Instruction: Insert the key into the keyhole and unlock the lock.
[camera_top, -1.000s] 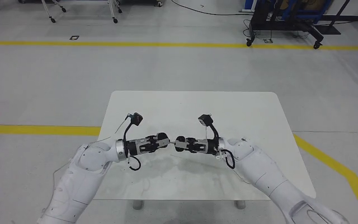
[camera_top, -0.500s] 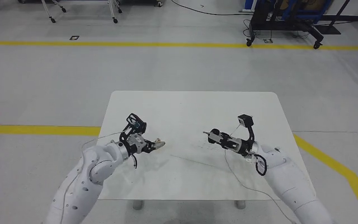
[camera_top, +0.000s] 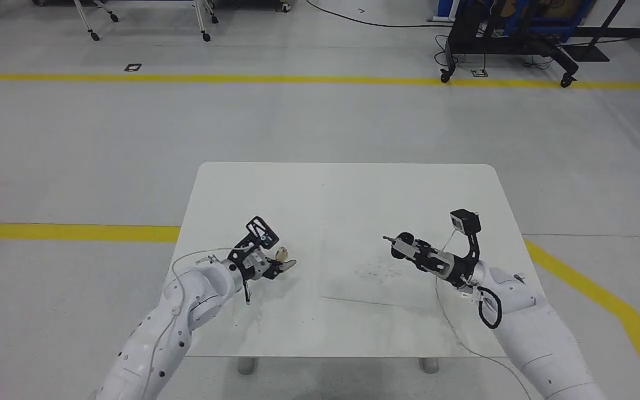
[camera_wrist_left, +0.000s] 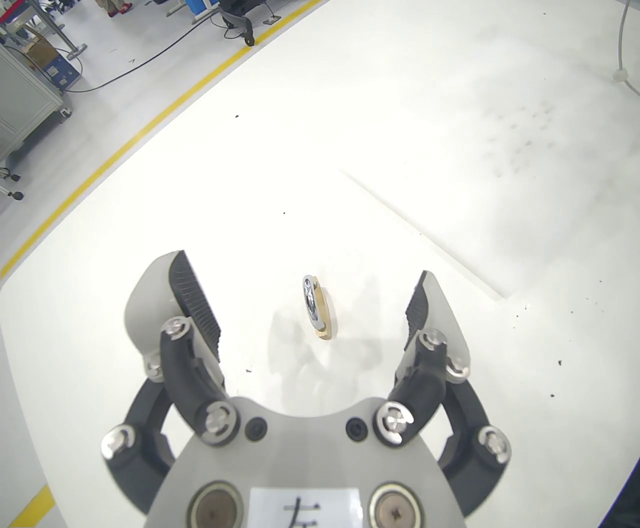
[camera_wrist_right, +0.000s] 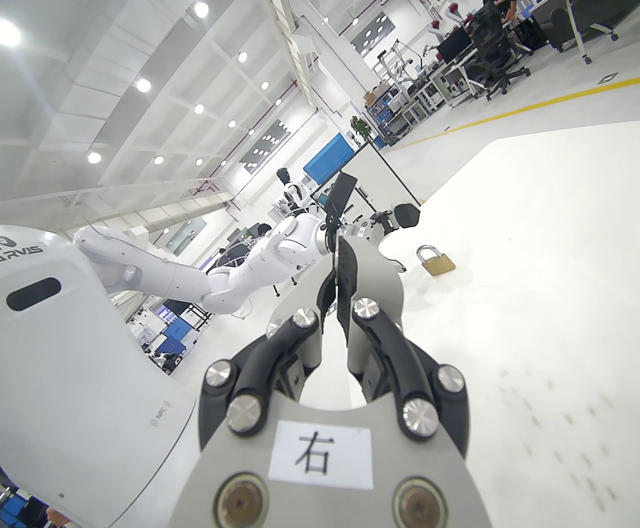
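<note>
Brass padlock (camera_wrist_left: 317, 310) on white table (camera_wrist_left: 450, 100) by wide-open left pincer (camera_wrist_left: 300, 266); right pincer (camera_wrist_right: 340, 246) fully closed.

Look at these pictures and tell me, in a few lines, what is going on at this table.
A two-armed robot is working at a white table. Its left pincer is open, held low just short of a brass padlock that rests on the table, ungripped. The right pincer is off to the other side, raised and shut. It pinches something thin.
</note>
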